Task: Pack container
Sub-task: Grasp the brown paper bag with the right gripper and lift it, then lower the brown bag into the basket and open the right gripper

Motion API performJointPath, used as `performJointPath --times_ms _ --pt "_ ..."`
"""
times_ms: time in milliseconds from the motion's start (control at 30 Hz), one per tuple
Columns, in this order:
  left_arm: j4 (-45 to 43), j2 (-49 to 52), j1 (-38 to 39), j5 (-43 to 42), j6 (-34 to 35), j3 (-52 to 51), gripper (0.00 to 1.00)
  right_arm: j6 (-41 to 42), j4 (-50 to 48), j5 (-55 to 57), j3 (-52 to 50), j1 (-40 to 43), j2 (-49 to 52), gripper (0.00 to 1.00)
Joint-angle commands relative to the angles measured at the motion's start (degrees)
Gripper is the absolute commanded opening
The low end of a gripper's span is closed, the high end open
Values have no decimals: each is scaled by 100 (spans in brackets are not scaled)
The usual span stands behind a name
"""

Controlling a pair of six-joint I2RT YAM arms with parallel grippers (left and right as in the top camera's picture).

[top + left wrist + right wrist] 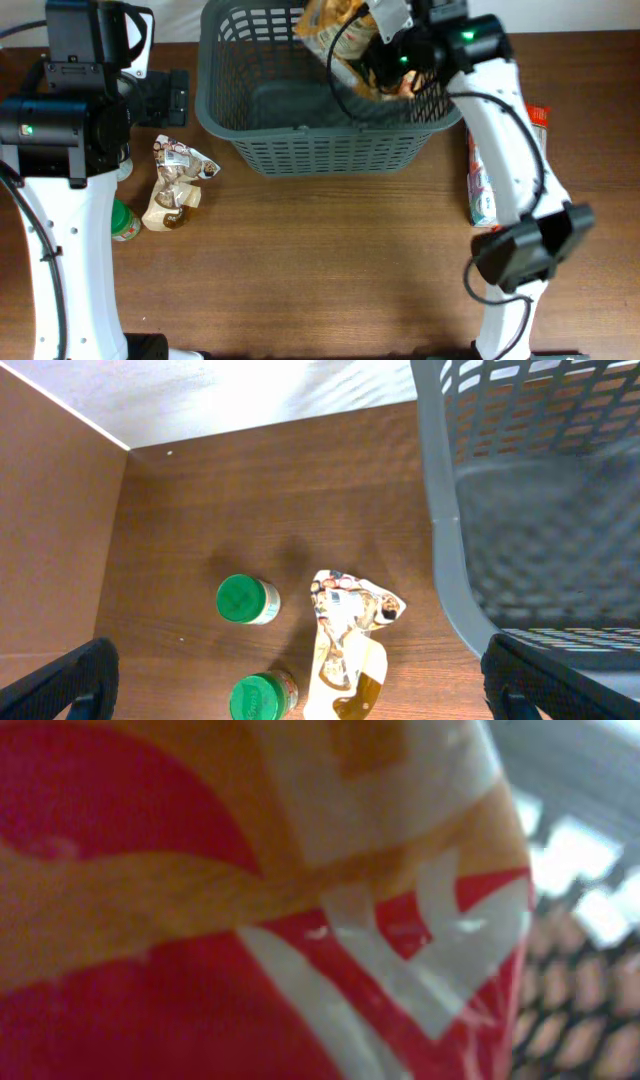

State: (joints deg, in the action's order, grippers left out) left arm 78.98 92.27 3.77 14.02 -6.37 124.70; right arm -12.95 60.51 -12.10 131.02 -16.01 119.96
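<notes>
Directly below the right fingers (386,58), clamped on a red-and-orange snack bag (335,32), lies the container (320,148), the bag hanging over its right side; the left fingers (62,680), wide apart and empty, hover over the counter (330,265) beside it.

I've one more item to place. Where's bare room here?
Bare: the table in front of the basket, and the basket's left floor. Crowded: left of the basket, by the pouch and green-lidded jars; its right side, where the right gripper holds a snack bag.
</notes>
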Motion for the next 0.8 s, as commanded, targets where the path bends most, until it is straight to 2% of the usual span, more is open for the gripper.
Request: performJointPath --times_ms 0,100,300,767 --pt "0 2 -20 37 55 -7 99 3110 153 737 129 -20 -151 4" --pt "0 2 -20 37 55 -7 99 4076 426 1003 127 -22 -151 4" --pt "0 2 -20 37 55 -7 99 5337 984 1508 76 -22 -151 4" --pt "0 2 -20 37 55 -7 99 5412 743 1574 -927 -22 -20 4"
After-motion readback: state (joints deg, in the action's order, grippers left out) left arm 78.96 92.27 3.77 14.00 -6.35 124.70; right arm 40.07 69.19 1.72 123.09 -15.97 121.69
